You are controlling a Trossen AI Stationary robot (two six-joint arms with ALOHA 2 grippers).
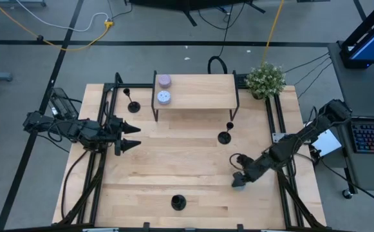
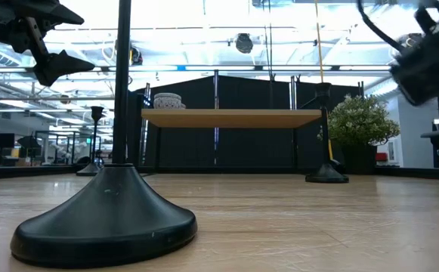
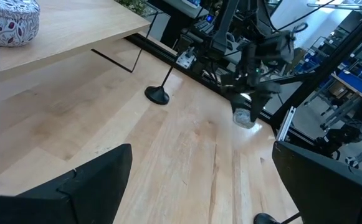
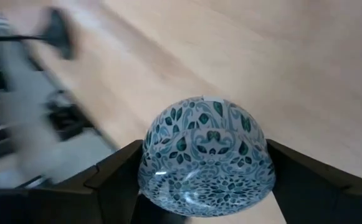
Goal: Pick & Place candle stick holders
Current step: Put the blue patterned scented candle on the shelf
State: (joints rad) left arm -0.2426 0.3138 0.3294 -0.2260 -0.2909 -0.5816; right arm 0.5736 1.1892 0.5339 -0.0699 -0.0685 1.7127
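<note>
A: Right wrist view first. What sits between the fingers?

B: A round tin [image 4: 205, 158] with a teal leaf pattern on its lid. The right gripper [image 4: 202, 186] has one dark finger pressed to each side of it, so it is pinching the tin. In the high view that gripper [image 1: 239, 178] is near the table's right side, towards the front.

A: And the left one?

B: The left gripper [image 1: 127, 136] is at the left side of the table [image 1: 174, 167]. Its fingers [image 3: 93, 180] are spread wide with nothing between them, only bare wood showing past them.

A: Where are the candle stick holders?

B: All three stand upright on the table. One holder [image 1: 130, 102] is at the back left, beside the shelf's leg. A second holder [image 1: 225, 133] stands just in front of the shelf's right end. The third holder [image 1: 178, 202] is near the front edge, right before the low camera, where its base [image 2: 106, 223] fills the foreground.

A: Anything on the shelf?

B: The small wooden shelf [image 1: 199, 93] carries two more tins at its left end: a lilac tin [image 1: 165, 80] behind a pale blue tin [image 1: 164, 96], close together.

A: And around the table?

B: A potted green plant [image 1: 265, 78] sits at the back right corner. A keyboard [image 1: 372, 136] lies on a stand to the right, and cables run over the grey floor behind.
</note>
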